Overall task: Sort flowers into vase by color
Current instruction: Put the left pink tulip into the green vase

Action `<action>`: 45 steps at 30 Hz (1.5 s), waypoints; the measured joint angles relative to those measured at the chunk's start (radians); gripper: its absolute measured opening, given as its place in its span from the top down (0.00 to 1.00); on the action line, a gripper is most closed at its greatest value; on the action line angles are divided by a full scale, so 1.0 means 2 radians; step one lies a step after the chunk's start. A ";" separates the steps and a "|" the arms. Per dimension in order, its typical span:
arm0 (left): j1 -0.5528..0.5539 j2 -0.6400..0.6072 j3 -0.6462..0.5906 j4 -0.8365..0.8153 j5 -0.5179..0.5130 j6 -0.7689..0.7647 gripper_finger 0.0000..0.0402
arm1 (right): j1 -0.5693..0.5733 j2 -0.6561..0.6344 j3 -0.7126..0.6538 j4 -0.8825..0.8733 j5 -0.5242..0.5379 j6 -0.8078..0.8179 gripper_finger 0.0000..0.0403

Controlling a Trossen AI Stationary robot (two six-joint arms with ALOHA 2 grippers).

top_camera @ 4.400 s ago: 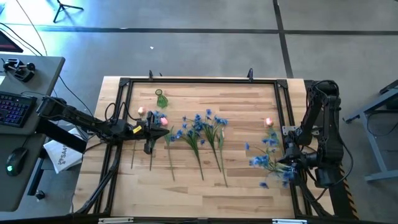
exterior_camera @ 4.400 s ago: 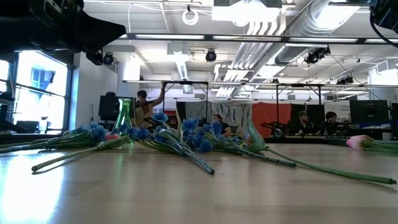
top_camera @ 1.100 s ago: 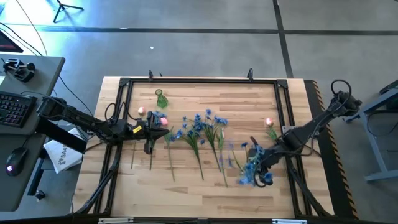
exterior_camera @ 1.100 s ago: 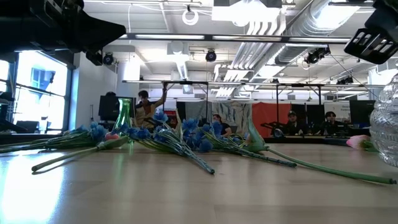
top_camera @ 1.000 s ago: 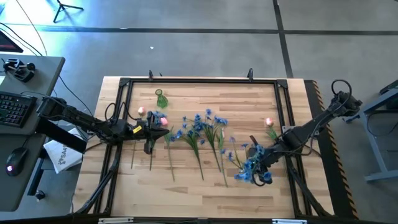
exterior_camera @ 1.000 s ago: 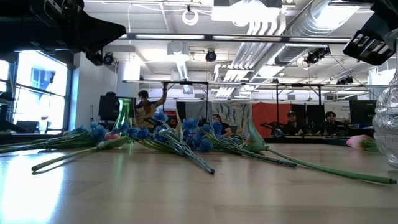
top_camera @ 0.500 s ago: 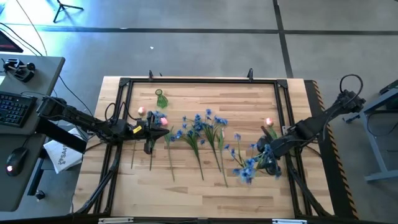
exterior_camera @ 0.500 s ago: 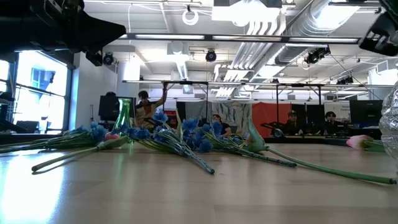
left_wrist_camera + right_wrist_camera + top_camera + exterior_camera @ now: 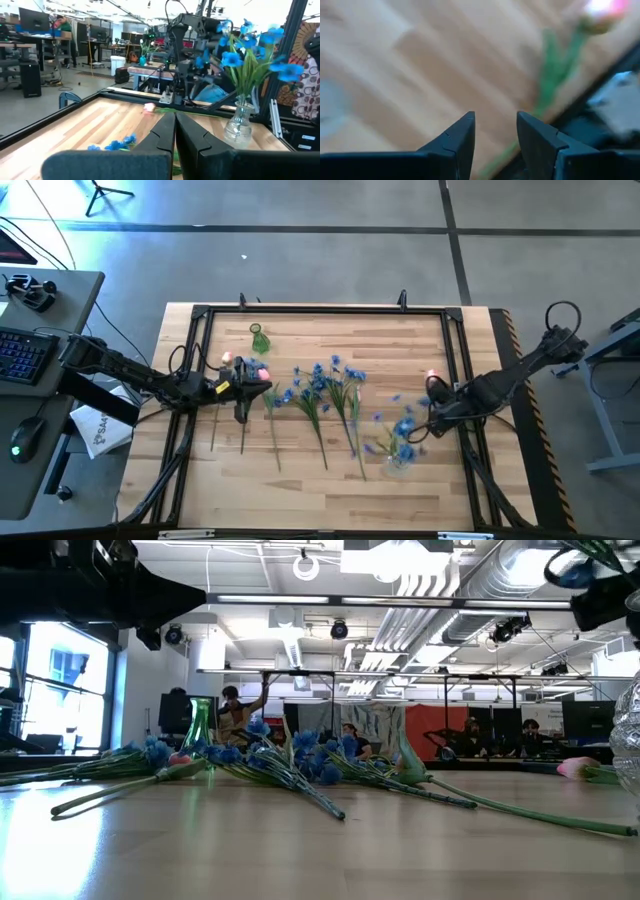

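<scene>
A clear glass vase [image 9: 239,123] stands upright on its base at the table's right, with blue flowers [image 9: 401,429] in it. Just on its far-right side my right gripper [image 9: 433,408] points down, open and with nothing between its fingers [image 9: 495,125]. Below the gripper lies a pink tulip [image 9: 600,9] on the wood. More blue sprays [image 9: 325,383] and pink tulips [image 9: 243,364] lie in a row at mid-table. A small green vase [image 9: 258,337] stands at the far left. My left gripper [image 9: 175,117] waits shut and level beside the pink tulips.
A black frame [image 9: 320,310] runs around the wooden table. The nearest strip of the table [image 9: 300,490] is bare wood. A desk with a keyboard [image 9: 25,350] stands off the left side. People sit in the room beyond the far edge [image 9: 485,735].
My right gripper has drawn away from the vase of blue flowers, going toward the table's far and right edges, and has turned until it points down. The vase stands free near where it was.
</scene>
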 joint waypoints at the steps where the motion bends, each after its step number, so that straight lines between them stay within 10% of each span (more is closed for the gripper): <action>1: 0.000 0.000 0.000 0.000 -0.001 0.000 1.00 | -0.009 0.010 0.000 -0.006 0.007 -0.011 0.66; 8: 0.000 0.000 0.000 -0.010 -0.024 -0.010 1.00 | -0.108 0.070 0.000 0.005 0.023 -0.123 0.66; 13: 0.000 -0.003 0.021 -0.092 -0.132 -0.088 1.00 | -0.173 0.085 0.000 0.012 0.035 -0.191 0.66; 21: 0.015 0.020 0.284 -0.711 -0.180 -0.300 1.00 | -0.256 0.086 0.000 0.105 0.033 -0.319 0.66; 27: 0.018 0.091 0.403 -0.988 -0.161 -0.457 1.00 | -0.309 0.086 -0.053 0.225 0.033 -0.410 0.66; 37: 0.029 0.154 0.344 -1.084 -0.038 -0.637 0.97 | -0.355 0.085 -0.075 0.324 0.084 -0.446 0.52; 45: 0.085 0.185 0.314 -1.073 -0.003 -0.667 0.72 | -0.349 0.085 -0.075 0.402 0.096 -0.458 0.40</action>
